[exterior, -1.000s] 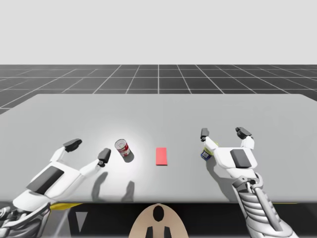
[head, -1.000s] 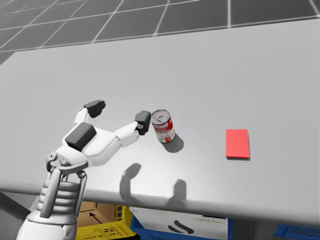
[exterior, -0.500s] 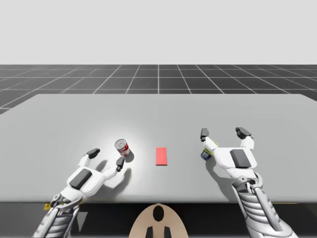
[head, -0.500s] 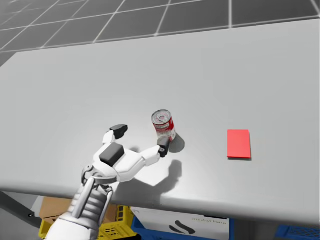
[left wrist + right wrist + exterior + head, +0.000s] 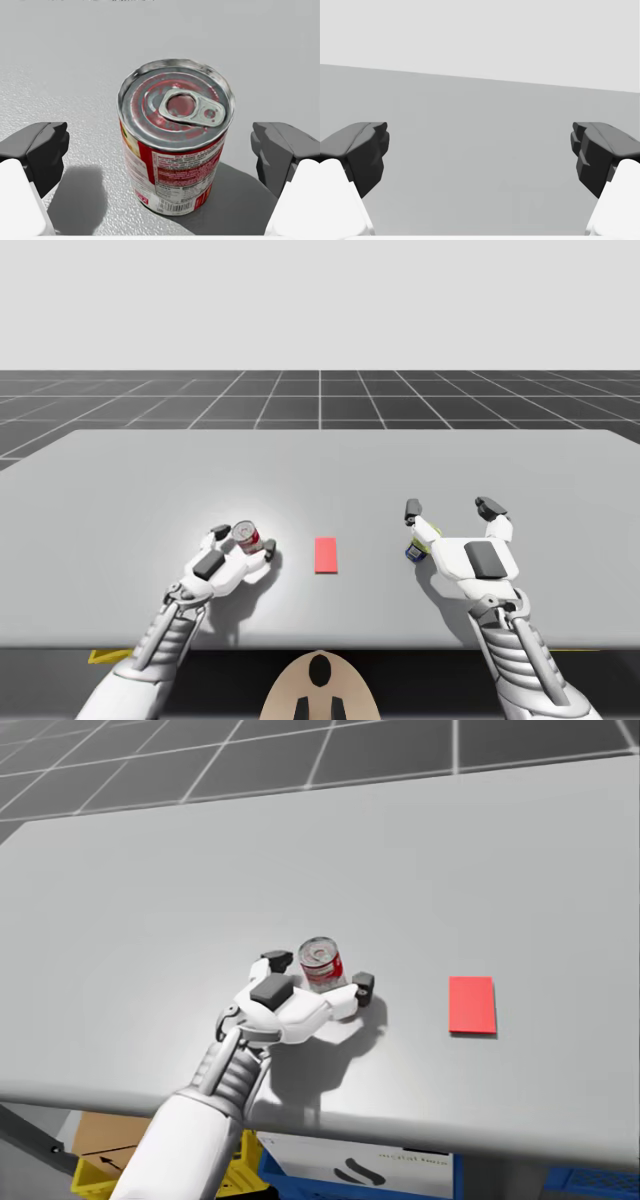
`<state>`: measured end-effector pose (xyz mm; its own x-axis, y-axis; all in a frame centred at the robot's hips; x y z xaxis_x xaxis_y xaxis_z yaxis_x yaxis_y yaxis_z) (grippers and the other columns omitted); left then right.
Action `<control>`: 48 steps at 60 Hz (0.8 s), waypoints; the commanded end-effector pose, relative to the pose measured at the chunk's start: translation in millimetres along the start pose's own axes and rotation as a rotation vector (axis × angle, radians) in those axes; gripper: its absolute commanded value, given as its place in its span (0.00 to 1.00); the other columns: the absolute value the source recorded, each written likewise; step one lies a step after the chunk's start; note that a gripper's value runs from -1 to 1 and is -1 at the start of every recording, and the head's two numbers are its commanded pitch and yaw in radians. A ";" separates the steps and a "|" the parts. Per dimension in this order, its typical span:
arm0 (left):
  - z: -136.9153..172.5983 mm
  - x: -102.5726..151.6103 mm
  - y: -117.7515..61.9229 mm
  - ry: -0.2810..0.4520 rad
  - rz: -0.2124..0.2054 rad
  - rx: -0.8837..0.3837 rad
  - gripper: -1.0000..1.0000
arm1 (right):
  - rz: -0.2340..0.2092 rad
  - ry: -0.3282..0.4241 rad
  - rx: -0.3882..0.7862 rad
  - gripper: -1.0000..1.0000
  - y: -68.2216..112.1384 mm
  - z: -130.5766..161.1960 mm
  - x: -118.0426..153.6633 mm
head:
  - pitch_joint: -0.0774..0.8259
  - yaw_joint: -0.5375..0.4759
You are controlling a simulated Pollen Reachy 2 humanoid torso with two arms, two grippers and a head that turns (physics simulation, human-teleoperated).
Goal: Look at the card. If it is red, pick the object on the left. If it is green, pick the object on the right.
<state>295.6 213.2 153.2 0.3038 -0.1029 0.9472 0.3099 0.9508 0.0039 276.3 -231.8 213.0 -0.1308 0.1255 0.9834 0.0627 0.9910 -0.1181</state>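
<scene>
The robot's left fingers (image 5: 36, 150) are wide apart, and the red and white can (image 5: 175, 145) stands upright between them. There is a clear gap on each side, so the fingers do not grip it. The can is on the tabletop (image 5: 320, 460), near the red card (image 5: 326, 554) and to the card's left. The right fingers (image 5: 360, 150) are also apart, with nothing between them. That hand rests well to the right of the card, and a small blue and yellow object (image 5: 413, 552) sits just beside it, partly hidden.

The card is red, so I judge that the can on its left is the object to pick. The step in hand seems to be the grasp itself: the fingers are placed around the can but are not closed. The next move should bring both fingers evenly onto the can's sides, then lift it straight up. The wall of the can is round and looks smooth, so an off-centre squeeze could push or tip it. The right arm seems to have no need to move.
</scene>
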 end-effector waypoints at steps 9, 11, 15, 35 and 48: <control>-13.4 -3.2 -10.6 -0.008 0.023 -0.001 0.94 | -0.017 0.004 -0.001 0.00 1.9 0.7 -0.4 | 0.81 0.81; -13.1 -3.3 -10.5 -0.011 0.022 -0.001 0.96 | -0.018 0.003 -0.001 0.00 1.8 0.7 -0.3 | 0.81 0.81; -11.6 -2.9 -10.8 -0.015 0.023 -0.004 0.98 | -0.018 0.002 -0.001 0.00 1.6 0.6 0.0 | 0.80 0.81; -7.5 -2.5 -14.0 -0.040 -0.026 -0.009 1.00 | -0.013 0.010 0.002 0.00 2.9 0.4 -2.9 | 0.52 0.85; 2.2 10.3 -20.2 -0.055 -0.047 -0.033 1.00 | -0.017 0.011 -0.006 0.00 2.9 0.1 -3.2 | 0.44 0.85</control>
<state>292.6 200.7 150.1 0.2766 -0.1333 0.9517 0.3280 0.9440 0.0369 277.0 -232.6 211.4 -0.1247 0.1266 0.9841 0.0637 0.9908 -0.1194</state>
